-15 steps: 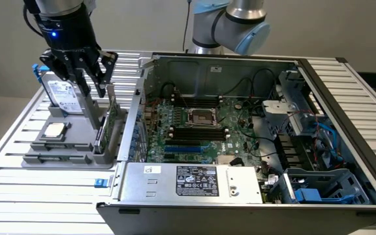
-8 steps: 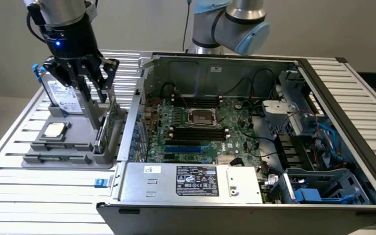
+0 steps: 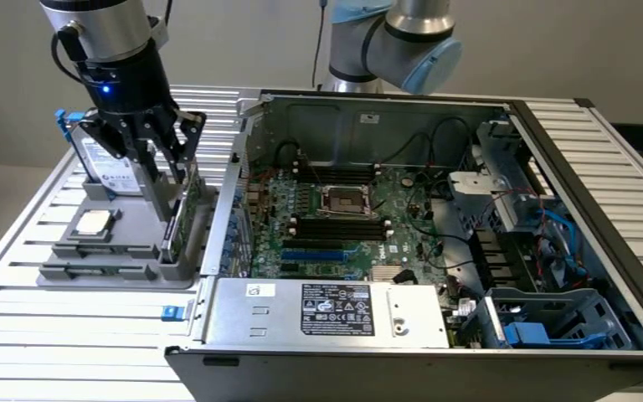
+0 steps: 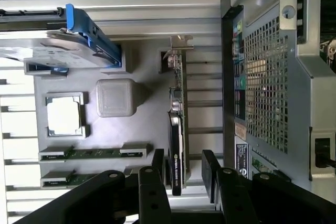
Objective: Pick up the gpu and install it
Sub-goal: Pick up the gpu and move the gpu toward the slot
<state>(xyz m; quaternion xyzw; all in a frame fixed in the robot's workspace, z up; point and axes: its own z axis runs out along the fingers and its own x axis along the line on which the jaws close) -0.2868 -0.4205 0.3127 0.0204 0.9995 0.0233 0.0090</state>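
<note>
an open desktop computer case lies on its side on a slatted metal counter, its green motherboard facing up. just beside the case, on the exterior view's left, a grey holder sits on the counter with spare parts in it. a silver hard drive with blue clips stands at the holder's far end. a small square cpu chip lies flat in a recess. two memory sticks lie in slots along the holder's near side.

the gpu stands on its long edge in a slot on the holder's side nearest the case. from the wrist view the gpu is seen edge-on as a thin strip, black cover on one face, green board on the other, its silver bracket at the far end.

the robot arm reaches down over the holder from above. its black end effector is still above the top edge of the card. in the wrist view the end effector has its two fingers apart, with the card below them. the card is not clamped. the card is seated in its slot.
</note>
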